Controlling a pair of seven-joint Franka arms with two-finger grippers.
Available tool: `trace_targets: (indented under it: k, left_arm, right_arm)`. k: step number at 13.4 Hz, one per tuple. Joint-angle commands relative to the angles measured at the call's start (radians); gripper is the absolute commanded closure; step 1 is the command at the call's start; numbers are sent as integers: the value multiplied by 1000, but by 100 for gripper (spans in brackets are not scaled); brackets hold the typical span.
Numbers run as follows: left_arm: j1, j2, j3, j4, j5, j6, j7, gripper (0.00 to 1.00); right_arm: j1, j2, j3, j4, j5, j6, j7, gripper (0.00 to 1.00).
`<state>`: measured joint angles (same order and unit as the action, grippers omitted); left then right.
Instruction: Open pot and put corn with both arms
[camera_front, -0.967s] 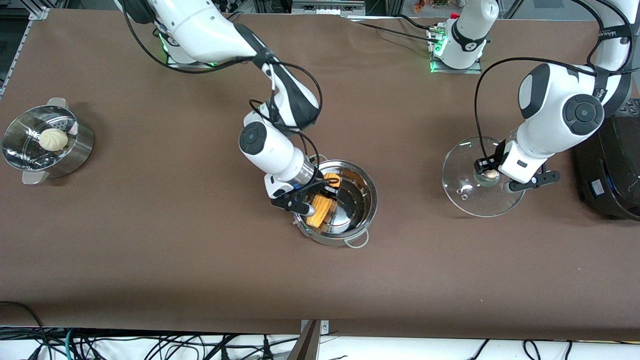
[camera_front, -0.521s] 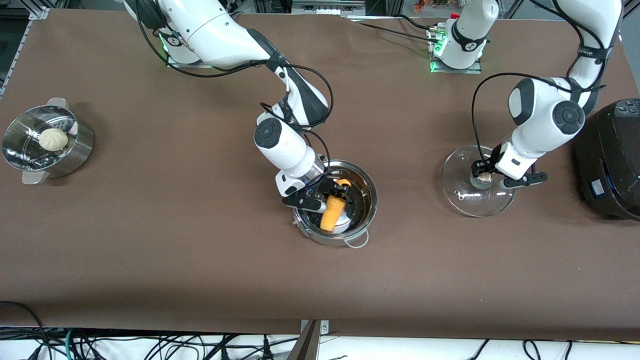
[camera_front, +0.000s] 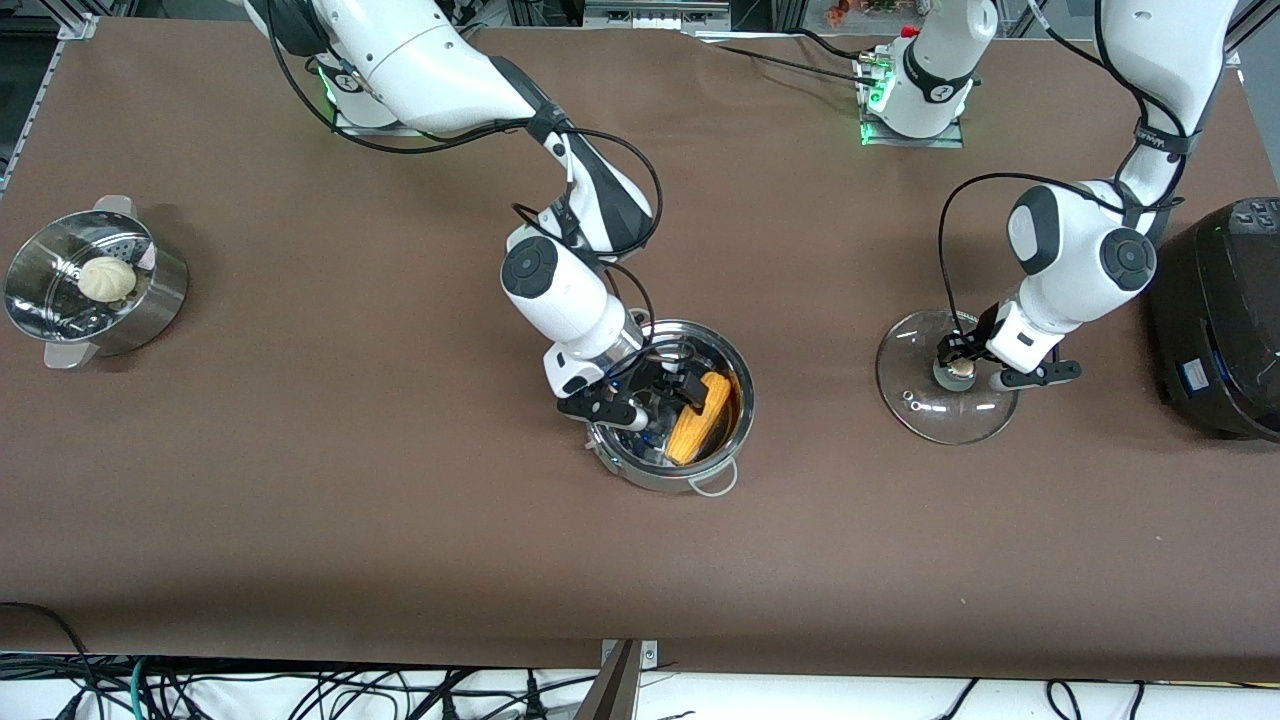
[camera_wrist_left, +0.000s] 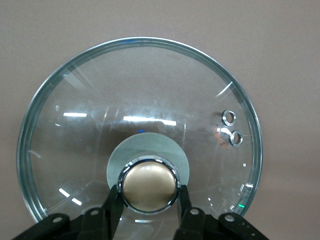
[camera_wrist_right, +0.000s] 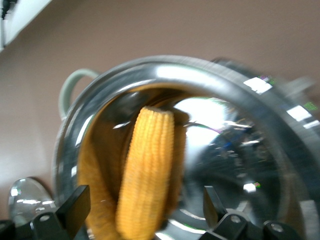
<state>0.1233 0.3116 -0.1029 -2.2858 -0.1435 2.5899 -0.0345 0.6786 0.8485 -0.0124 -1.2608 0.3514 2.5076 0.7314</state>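
The steel pot (camera_front: 735, 425) stands uncovered mid-table. The corn (camera_front: 701, 421) lies inside it, leaning on the wall toward the left arm's end. My right gripper (camera_front: 668, 392) hangs open over the pot's mouth, clear of the corn. In the right wrist view the corn (camera_wrist_right: 147, 170) lies between the spread fingers of the gripper (camera_wrist_right: 145, 205), inside the pot's rim (camera_wrist_right: 200, 70). The glass lid (camera_front: 915, 395) is low at the table near the left arm's end. My left gripper (camera_front: 962, 368) is shut on its tan knob (camera_wrist_left: 150, 182), and the lid's glass (camera_wrist_left: 140, 100) shows beneath.
A steamer pot (camera_front: 150, 300) with a white bun (camera_front: 106, 278) stands at the right arm's end of the table. A black cooker (camera_front: 1215, 320) stands at the left arm's end, close beside the left arm's elbow.
The corn left my right gripper and now lies in the pot against its wall; the gripper's fingers opened. My left gripper carried the lid lower, toward the table.
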Motion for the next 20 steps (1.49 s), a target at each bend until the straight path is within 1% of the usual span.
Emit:
trace_targets:
  k: [1, 2, 4, 5, 6, 7, 8, 9, 10, 12, 13, 14, 16, 17, 18, 19, 20]
  left_arm:
    - [6, 35, -20, 19, -42, 10, 48, 25]
    - [12, 15, -20, 19, -42, -5, 44, 0]
    - [10, -70, -20, 26, -42, -104, 33, 0]
    - [10, -106, -20, 43, -39, -170, 33, 0]
    - [12, -141, -17, 72, -36, -242, 33, 0]
    - [13, -167, -12, 109, -31, -331, 33, 0]
    - [15, -193, -11, 159, -30, -432, 30, 0]
    - [15, -219, -11, 193, -13, -503, 21, 0]
    - [24, -258, -12, 200, 20, -513, 9, 0]
    - [44, -350, -20, 201, 38, -546, 1, 0]
    - [44, -382, -17, 212, 47, -606, 1, 0]
    - [45, -413, -15, 257, 67, -682, -1, 0]
    - [45, -422, -21, 356, 119, -822, -43, 0]
    - [44, -419, -24, 400, 148, -876, -62, 0]
    - [44, -421, -24, 423, 153, -910, -65, 0]
    - [44, -421, -31, 439, 154, -933, -67, 0]
    - [44, -421, -31, 462, 154, -953, -68, 0]
  right_arm:
    - [-4, -119, -78, -8, -102, -250, -10, 0]
    - [-4, -159, -107, -8, -145, -342, -12, 0]
    - [-4, -218, -176, -9, -181, -493, -7, 0]
    - [-4, -248, -211, -11, -233, -568, -44, 0]
    - [-7, -279, -233, -11, -294, -645, -137, 0]
    - [-17, -307, -262, -11, -317, -724, -256, 0]
    - [-45, -328, -279, -11, -318, -783, -370, 0]
    - [-118, -363, -270, -17, -313, -844, -462, 0]
    - [-204, -394, -232, -32, -301, -877, -548, 0]
    - [-412, -474, -100, -64, -293, -897, -703, 0]
    - [-471, -520, -68, -102, -295, -929, -730, 0]
    - [-493, -567, -66, -165, -298, -938, -737, 0]
    - [-520, -678, -48, -320, -339, -891, -736, 0]
    - [-572, -725, -6, -400, -348, -833, -736, 0]
    - [-612, -788, 30, -499, -367, -740, -735, 0]
    - [-619, -846, 32, -584, -365, -665, -719, 0]
    - [-626, -874, 34, -609, -358, -653, -725, 0]
